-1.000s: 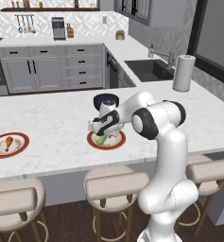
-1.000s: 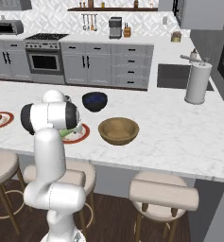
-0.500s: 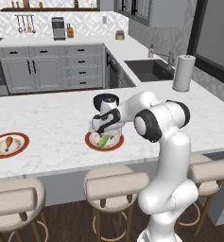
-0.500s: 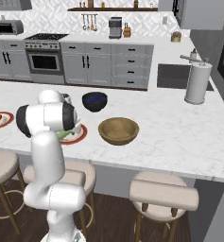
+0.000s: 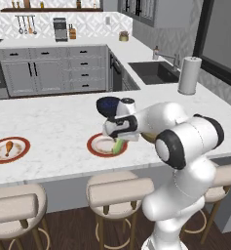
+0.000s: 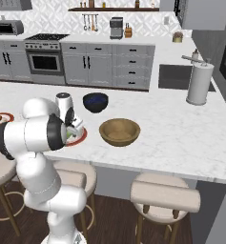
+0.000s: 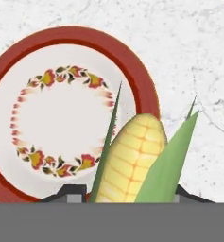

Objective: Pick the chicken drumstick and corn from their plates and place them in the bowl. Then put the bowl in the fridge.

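Now the two-finger gripper (image 5: 120, 142) holds the yellow-green corn cob (image 7: 132, 160) just above its red-rimmed plate (image 7: 61, 108) near the counter's front edge. Next, I'd judge, comes carrying it over to the tan wooden bowl (image 6: 119, 131) nearby.

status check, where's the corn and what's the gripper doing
Gripper shut on corn, above its plate. Drumstick on far plate. Wooden bowl waiting beside; path looks clear.
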Robot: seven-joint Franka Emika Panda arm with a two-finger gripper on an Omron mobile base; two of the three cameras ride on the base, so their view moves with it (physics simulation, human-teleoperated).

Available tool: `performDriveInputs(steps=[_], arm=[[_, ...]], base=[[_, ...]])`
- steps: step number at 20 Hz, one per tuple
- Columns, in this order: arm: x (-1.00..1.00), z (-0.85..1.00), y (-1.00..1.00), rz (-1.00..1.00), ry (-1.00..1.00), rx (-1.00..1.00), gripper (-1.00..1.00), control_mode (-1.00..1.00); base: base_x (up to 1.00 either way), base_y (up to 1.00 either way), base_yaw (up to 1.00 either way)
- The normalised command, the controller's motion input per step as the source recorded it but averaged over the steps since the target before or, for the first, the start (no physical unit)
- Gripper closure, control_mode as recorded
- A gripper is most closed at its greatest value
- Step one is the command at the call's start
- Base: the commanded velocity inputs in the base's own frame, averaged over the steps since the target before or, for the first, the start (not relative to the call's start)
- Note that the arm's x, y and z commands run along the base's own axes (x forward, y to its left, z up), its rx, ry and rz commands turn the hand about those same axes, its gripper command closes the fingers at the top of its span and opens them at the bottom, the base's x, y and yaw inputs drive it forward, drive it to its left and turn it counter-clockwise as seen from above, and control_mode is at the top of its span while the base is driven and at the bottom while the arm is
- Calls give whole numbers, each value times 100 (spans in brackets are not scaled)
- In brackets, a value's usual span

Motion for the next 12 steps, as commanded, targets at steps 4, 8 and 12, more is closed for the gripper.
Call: performDriveInputs(steps=[4, 8, 12], arm=[[-1, 77, -58, 0, 5, 0, 100, -100], [39, 33, -80, 0, 14, 0, 100, -100], [35, 23, -81, 0, 16, 0, 100, -100]], base=[[0, 0, 0], [0, 0, 0], [0, 0, 0]])
